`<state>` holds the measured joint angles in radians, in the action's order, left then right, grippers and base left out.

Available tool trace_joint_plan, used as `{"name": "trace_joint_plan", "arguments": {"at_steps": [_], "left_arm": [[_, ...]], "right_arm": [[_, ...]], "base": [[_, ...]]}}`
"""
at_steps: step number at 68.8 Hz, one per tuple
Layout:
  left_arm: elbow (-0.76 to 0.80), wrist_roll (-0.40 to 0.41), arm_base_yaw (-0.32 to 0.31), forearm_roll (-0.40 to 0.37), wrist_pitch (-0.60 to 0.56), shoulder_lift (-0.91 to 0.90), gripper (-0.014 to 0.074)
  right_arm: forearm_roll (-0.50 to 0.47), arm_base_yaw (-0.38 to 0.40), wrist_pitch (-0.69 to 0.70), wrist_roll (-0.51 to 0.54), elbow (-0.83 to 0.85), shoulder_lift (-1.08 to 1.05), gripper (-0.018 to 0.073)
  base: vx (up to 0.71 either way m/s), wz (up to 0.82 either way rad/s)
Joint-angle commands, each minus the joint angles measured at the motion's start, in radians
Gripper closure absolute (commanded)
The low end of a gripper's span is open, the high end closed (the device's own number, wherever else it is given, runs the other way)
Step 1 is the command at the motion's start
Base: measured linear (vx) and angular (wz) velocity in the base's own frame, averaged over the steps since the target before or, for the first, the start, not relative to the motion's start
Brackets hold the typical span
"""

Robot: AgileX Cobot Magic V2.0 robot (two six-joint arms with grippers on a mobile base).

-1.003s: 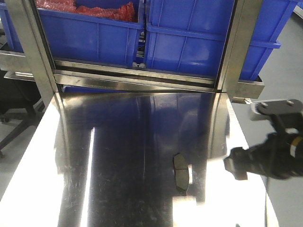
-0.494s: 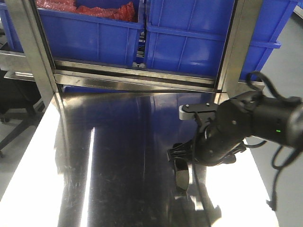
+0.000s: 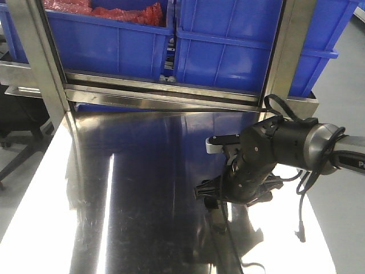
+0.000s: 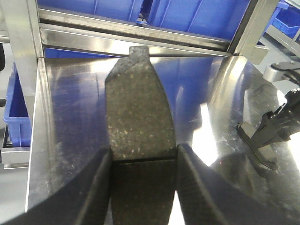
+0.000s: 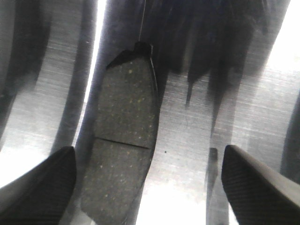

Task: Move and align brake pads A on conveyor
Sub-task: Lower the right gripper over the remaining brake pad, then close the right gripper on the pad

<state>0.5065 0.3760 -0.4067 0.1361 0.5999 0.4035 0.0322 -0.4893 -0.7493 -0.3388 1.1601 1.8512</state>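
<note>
Between the shut fingers of my left gripper (image 4: 143,157) sits one brake pad A (image 4: 138,108), dark grey and speckled, its groove level with the fingertips and its far end pointing at the bins. A second pad (image 5: 124,140) lies flat on the shiny steel tabletop (image 5: 187,126). My right gripper (image 5: 150,183) hangs open just above it, the pad closer to the left finger (image 5: 42,187) and apart from both. In the front view the right gripper (image 3: 214,197) covers most of that pad. The conveyor is the steel tabletop itself.
Blue bins (image 3: 228,40) stand behind a steel rail (image 3: 165,94) at the back of the tabletop (image 3: 142,188), the left one holding red parts (image 3: 125,11). Steel posts (image 3: 40,57) flank the table. The floor drops off past both side edges.
My right arm has swung in from the right edge of the table, moving left and down until its open gripper sits over the pad lying on the steel.
</note>
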Motion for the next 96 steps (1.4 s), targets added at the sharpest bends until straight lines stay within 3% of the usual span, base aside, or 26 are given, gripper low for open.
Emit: {"name": "trace_joint_plan", "arguments": {"at_steps": [1, 21, 65, 74, 96], "left_arm": [[0.030, 0.001, -0.004, 0.005, -0.090, 0.003, 0.0451], [0.030, 0.001, -0.004, 0.005, -0.090, 0.003, 0.0451], [0.030, 0.001, -0.004, 0.005, -0.090, 0.003, 0.0451], [0.030, 0.001, -0.004, 0.005, -0.090, 0.003, 0.0451], [0.030, 0.001, -0.004, 0.005, -0.090, 0.003, 0.0451]], "right_arm": [[0.008, 0.000, 0.029, 0.012, 0.028, -0.039, -0.0036], [0.007, 0.000, 0.031, 0.039, 0.028, -0.039, 0.0015], [0.006, 0.000, 0.056, 0.045, 0.028, -0.009, 0.0034], [0.006, 0.000, 0.052, 0.045, 0.028, -0.011, 0.0121], [0.004, 0.000, 0.037, 0.046, 0.028, -0.015, 0.0503]], "base": [[0.00, 0.00], [0.00, 0.00], [0.00, 0.00], [0.00, 0.00], [0.00, 0.00]]}}
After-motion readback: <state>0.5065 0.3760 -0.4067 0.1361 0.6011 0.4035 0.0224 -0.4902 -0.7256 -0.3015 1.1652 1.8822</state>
